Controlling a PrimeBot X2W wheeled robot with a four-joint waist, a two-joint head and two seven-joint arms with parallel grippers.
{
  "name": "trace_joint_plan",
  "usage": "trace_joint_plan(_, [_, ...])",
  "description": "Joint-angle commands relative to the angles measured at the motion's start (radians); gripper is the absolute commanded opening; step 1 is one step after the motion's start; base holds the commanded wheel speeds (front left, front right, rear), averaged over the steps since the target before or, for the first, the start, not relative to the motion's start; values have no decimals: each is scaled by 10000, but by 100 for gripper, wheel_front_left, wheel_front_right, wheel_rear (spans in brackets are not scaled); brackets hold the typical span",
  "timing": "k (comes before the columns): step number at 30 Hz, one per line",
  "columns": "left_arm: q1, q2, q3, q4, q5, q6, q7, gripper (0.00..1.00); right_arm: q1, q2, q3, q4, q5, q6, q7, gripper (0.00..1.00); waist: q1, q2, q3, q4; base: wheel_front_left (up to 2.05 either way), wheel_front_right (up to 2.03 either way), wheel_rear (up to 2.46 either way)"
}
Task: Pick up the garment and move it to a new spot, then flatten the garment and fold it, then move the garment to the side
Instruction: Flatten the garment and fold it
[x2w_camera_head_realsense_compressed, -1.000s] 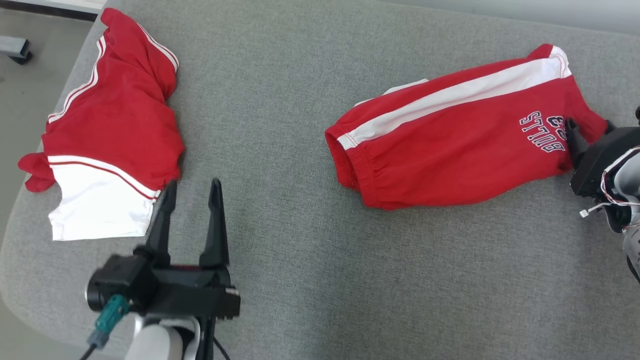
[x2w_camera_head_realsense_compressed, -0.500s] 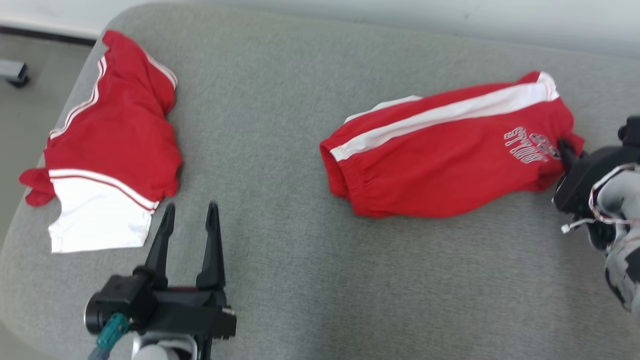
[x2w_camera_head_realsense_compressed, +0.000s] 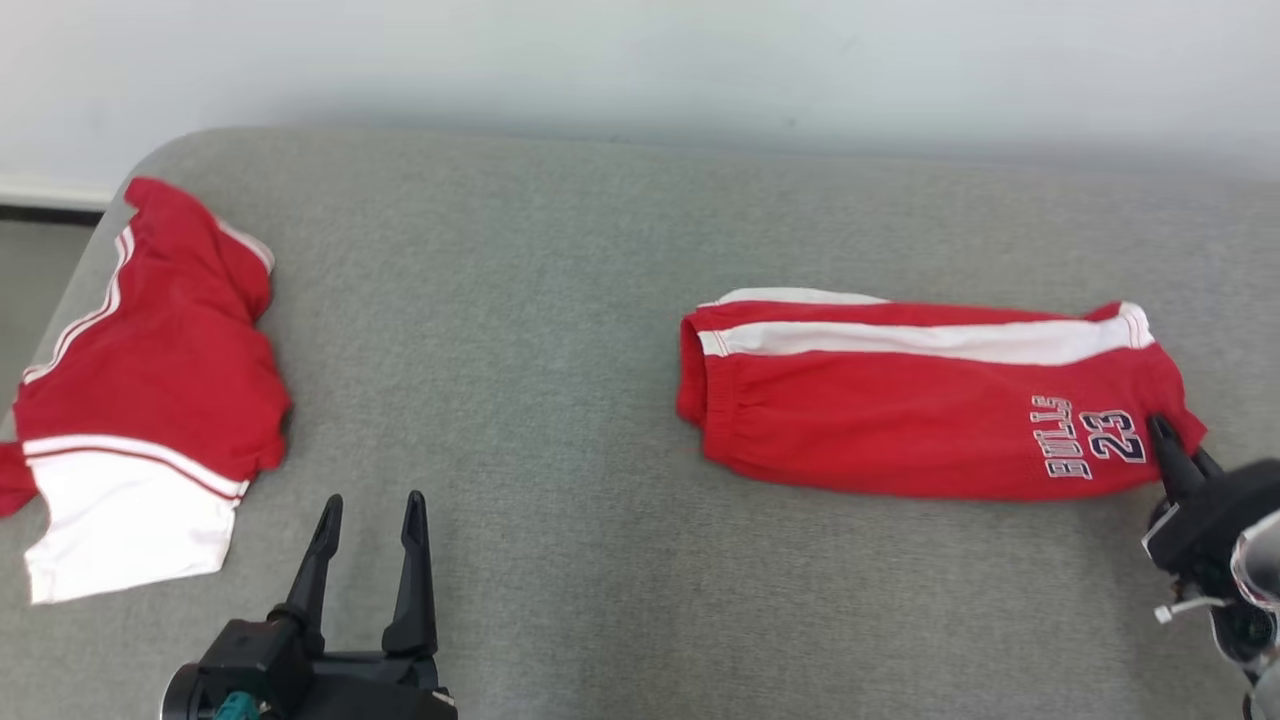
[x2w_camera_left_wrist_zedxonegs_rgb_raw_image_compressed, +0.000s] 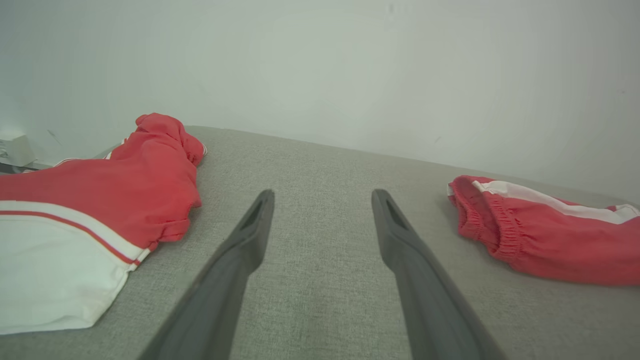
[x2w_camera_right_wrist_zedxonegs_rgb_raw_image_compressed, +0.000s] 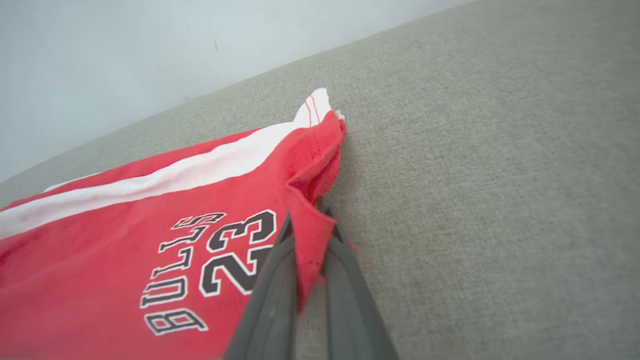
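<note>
Now you have the right hand (x2w_camera_head_realsense_compressed: 1165, 435) pinched shut on the number-end edge of the garment (x2w_camera_head_realsense_compressed: 900, 420), which lies on the right of the grey cushion (x2w_camera_head_realsense_compressed: 520, 350). Your left hand (x2w_camera_head_realsense_compressed: 373, 500) stands wide open and empty, near the other red garment (x2w_camera_head_realsense_compressed: 140, 380).

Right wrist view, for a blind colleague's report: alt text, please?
The right gripper is shut on the edge of a red garment, beside its black "BULLS 23" print. It lies on a grey cushion before a pale wall.
</note>
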Motion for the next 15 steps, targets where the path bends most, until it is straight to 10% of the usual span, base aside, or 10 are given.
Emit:
trace_joint_plan(1, [188, -3, 46, 42, 48, -57, -33, 100, 359, -138, -72, -185, 171, -23, -182, 0, 1, 1, -423, -442, 0, 0, 0])
trace_joint_plan(15, [451, -2, 220, 20, 55, -85, -33, 100, 1283, -483, -574, -455, 454, -23, -790, 0, 1, 1, -688, -843, 0, 0, 0])
